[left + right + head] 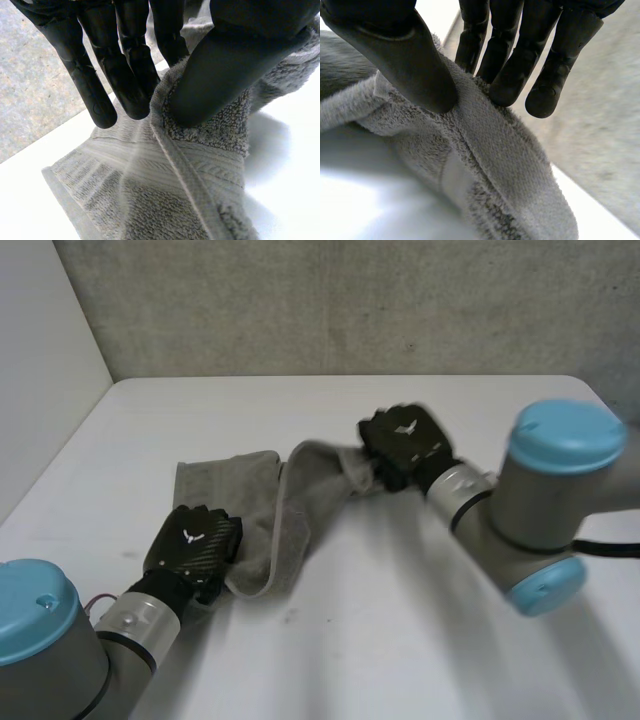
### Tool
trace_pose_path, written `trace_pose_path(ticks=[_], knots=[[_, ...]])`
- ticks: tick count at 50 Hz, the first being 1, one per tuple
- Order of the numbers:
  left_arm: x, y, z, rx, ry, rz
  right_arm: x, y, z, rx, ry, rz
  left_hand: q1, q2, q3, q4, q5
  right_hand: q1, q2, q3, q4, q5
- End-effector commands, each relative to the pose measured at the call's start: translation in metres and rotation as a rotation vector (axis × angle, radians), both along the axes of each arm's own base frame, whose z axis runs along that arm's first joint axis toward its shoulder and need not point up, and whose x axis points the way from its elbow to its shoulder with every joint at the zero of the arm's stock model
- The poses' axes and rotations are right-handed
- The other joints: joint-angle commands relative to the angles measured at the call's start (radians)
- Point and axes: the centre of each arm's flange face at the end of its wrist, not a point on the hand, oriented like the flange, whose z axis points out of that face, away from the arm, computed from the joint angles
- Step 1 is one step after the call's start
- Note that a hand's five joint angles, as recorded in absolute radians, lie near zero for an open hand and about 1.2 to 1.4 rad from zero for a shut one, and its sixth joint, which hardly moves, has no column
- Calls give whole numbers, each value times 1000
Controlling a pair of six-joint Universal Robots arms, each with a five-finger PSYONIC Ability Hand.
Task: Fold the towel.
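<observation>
My left hand (193, 540) pinches the crumpled grey terry towel (300, 502) at its near-left edge, thumb against fingers; my right hand (404, 438) likewise pinches the far-right end.

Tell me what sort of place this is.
Most likely a robotics lab or test bench, not a home: a bare white table, a raw concrete wall behind it, and a robot's left hand and right hand each pinching a grey towel.
</observation>
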Motion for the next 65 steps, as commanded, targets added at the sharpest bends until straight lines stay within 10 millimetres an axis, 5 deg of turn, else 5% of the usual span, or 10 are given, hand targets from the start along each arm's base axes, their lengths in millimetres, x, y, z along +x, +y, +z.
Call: trace_pose_path(ticks=[1,6,18,27,34,46,51,53,61,65], knots=[[1,-3,18,-56,14,11,-49,-17,45,-39,7,-117,208,179,180,177,194,99,107,72,58,102],[13,-6,42,-94,30,51,-84,-18,67,-66,97,-176,208,179,180,177,194,99,107,72,58,102],[37,31,145,-182,47,85,-140,32,152,-188,244,-209,208,179,180,177,194,99,107,72,58,102],[38,32,142,-103,12,87,-152,35,142,-23,244,-134,208,179,180,177,194,99,107,72,58,102],[29,2,84,115,-81,87,-154,4,82,209,295,-71,208,179,180,177,194,99,107,72,58,102],[-4,-87,65,34,-46,90,-131,-58,64,130,278,-133,208,179,180,177,194,99,107,72,58,102],[-18,-130,95,-140,23,127,-114,-85,93,-45,157,-175,208,179,180,177,194,99,107,72,58,102],[-18,-153,132,-284,87,198,-112,-103,124,-181,17,-207,208,179,180,177,194,99,107,72,58,102],[-3,-169,209,-544,232,343,-122,-119,182,-406,-265,-284,208,179,180,177,194,99,107,72,58,102],[-2,-164,213,-546,237,341,-121,-116,180,-377,-271,-276,208,179,180,177,194,99,107,72,58,102]])
